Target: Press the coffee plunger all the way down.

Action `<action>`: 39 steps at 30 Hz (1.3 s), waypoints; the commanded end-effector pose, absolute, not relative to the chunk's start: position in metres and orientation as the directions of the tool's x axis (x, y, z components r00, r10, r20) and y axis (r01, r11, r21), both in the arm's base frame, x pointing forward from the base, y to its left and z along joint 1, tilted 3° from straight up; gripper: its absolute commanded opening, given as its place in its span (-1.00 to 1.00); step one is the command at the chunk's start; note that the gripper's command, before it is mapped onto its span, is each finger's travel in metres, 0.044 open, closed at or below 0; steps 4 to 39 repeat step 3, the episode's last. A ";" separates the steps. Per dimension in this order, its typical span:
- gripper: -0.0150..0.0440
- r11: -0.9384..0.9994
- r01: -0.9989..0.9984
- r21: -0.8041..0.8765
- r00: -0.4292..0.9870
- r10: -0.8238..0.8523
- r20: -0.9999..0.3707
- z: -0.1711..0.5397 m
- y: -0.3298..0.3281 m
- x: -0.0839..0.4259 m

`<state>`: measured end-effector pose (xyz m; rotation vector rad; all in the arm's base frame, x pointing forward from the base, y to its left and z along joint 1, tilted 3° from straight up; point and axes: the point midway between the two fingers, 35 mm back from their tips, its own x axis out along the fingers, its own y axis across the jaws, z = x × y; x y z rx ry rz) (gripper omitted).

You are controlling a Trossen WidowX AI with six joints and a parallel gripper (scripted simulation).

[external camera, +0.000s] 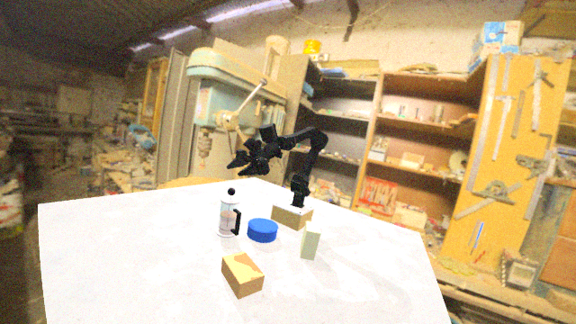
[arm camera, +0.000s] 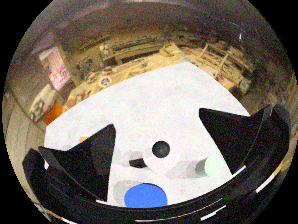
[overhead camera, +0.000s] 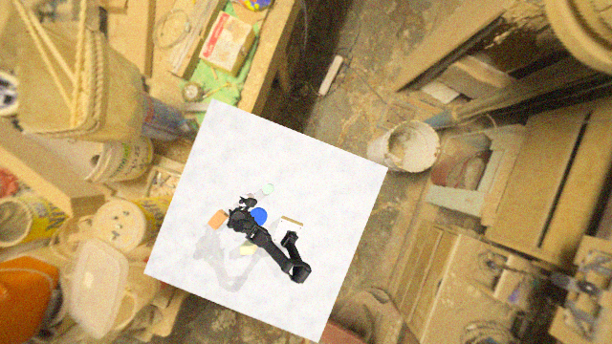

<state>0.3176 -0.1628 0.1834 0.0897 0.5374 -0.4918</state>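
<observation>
The coffee press (external camera: 229, 217) stands upright on the table, with its black handle (external camera: 238, 222) (arm camera: 136, 162) at one side. The plunger's black round knob (external camera: 231, 192) (arm camera: 161, 149) sits close above the pale lid (arm camera: 167, 164). My gripper (external camera: 234, 170) (arm camera: 157, 120) is wide open and empty. It hangs above the press, clear of the knob in the exterior view. In the wrist view the knob shows between the two fingers, farther off. In the top view the gripper and arm hide most of the press.
A blue disc (overhead camera: 259, 216) (external camera: 262, 230) (arm camera: 145, 195) lies beside the press. A mint-green round thing (overhead camera: 268, 188) (arm camera: 215, 166) stands on its other side. An orange-brown block (overhead camera: 218, 219) (external camera: 243, 275) and a pale green block (overhead camera: 248, 249) (external camera: 310, 241) stand farther off.
</observation>
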 end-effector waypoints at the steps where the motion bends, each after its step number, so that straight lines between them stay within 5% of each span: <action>1: 1.00 0.878 0.477 -0.043 0.744 -0.430 -0.512 0.186 -0.162 0.315; 39: 1.00 0.878 0.477 -0.043 0.744 -0.430 -0.512 0.186 -0.162 0.315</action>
